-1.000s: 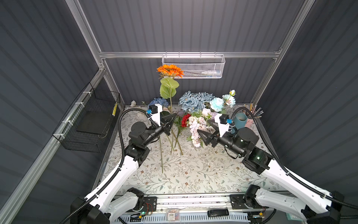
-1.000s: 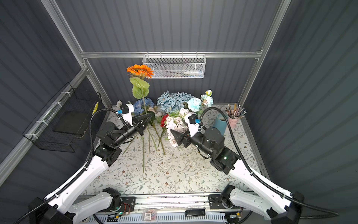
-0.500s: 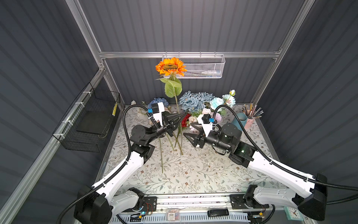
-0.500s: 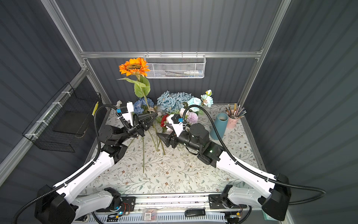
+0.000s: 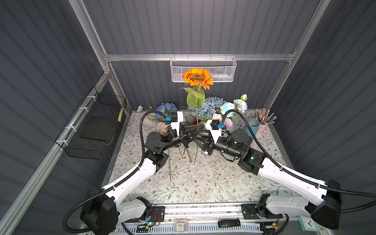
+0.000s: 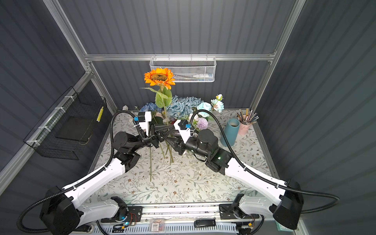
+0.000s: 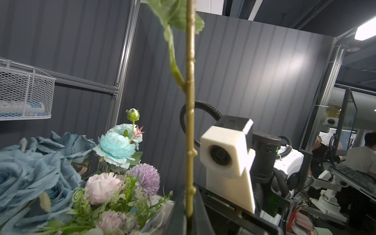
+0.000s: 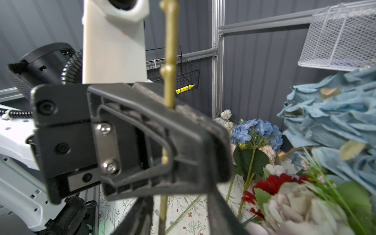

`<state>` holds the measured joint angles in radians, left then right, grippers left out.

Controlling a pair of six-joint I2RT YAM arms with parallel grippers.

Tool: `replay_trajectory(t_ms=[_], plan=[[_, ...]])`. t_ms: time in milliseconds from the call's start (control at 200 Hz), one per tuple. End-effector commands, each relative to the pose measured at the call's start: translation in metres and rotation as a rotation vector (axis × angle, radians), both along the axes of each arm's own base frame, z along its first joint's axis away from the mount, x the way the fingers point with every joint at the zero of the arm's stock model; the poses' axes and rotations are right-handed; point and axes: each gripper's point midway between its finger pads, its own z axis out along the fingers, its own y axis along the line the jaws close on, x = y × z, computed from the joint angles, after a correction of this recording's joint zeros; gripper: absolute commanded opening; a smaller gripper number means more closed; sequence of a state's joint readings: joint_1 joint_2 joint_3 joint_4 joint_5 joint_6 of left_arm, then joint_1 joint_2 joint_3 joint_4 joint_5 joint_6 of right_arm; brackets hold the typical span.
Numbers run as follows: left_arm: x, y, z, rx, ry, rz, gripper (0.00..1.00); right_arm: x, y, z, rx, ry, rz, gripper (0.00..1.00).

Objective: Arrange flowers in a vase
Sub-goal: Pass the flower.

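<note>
Sunflower (image 5: 197, 77): stem (image 7: 190, 122) vertical, bloom up.
Left fingers (image 8: 162, 122): clenched on stem.
Right fingers (image 8: 138, 215): flanking stem; grip unclear.

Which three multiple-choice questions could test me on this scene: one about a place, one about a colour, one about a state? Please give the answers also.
1. Where does the vase stand?
A. at the front edge
B. upright beside the pencil cup
C. hung on the back wall

2. What colour is the bloom of the held sunflower?
A. red
B. orange
C. blue

3. How is the left gripper?
A. open and empty
B. shut on a leaf
C. shut on the sunflower's stem

Answers:
1 B: both top views show it next to the cup, at the rear right.
2 B: its petals are orange around a dark centre.
3 C: the left wrist view shows the stem rising from between its closed fingers.
</note>
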<state>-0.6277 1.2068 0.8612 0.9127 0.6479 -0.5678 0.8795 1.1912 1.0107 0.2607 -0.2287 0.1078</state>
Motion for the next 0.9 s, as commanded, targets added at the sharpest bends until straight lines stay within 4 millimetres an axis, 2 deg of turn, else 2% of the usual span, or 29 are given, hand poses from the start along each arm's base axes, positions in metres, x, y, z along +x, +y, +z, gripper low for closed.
replay_trajectory(t_ms=[0,50,65,130,150,205,220,350,370,495,575,645,765,896], plan=[[-0.007,-0.004,0.005,0.009,-0.036,-0.019,0.00,-0.002,-0.001,0.017,0.042,-0.043,0.005,0.17],[-0.006,-0.004,0.005,0.009,-0.033,-0.016,0.00,-0.002,-0.002,0.016,0.040,-0.044,0.001,0.03],[-0.006,-0.004,0.005,0.009,-0.033,-0.016,0.05,-0.002,-0.002,0.016,0.039,-0.045,0.001,0.00],[-0.007,-0.003,0.006,0.007,-0.033,-0.016,0.21,-0.002,-0.004,0.016,0.038,-0.044,-0.007,0.00],[-0.007,-0.003,0.007,0.004,-0.035,-0.014,0.34,-0.002,-0.005,0.016,0.040,-0.045,-0.009,0.00],[-0.007,-0.002,0.009,0.002,-0.030,-0.006,0.92,-0.002,-0.007,0.016,0.042,-0.047,-0.015,0.00],[-0.006,-0.001,0.009,0.001,-0.028,-0.002,0.99,-0.003,-0.008,0.016,0.043,-0.047,-0.016,0.00],[0.002,0.010,0.008,0.046,-0.018,0.122,1.00,-0.005,-0.016,0.014,0.035,-0.050,-0.036,0.00],[0.006,0.013,0.005,0.060,-0.010,0.161,1.00,-0.011,-0.023,0.024,0.055,-0.069,-0.039,0.00],[0.035,0.047,-0.021,0.130,0.050,0.460,1.00,-0.021,-0.045,0.031,0.068,-0.082,-0.070,0.00],[0.054,0.068,-0.050,0.216,0.101,0.635,1.00,-0.029,-0.062,0.035,0.079,-0.087,-0.100,0.00],[0.064,0.079,-0.080,0.295,0.146,0.724,1.00,-0.033,-0.078,0.034,0.071,-0.088,-0.141,0.00],[0.073,0.080,-0.132,0.413,0.209,0.750,1.00,-0.033,-0.110,0.027,0.026,-0.084,-0.259,0.00],[0.072,0.081,-0.188,0.498,0.303,0.747,1.00,-0.026,-0.146,0.015,-0.026,-0.072,-0.410,0.00]])
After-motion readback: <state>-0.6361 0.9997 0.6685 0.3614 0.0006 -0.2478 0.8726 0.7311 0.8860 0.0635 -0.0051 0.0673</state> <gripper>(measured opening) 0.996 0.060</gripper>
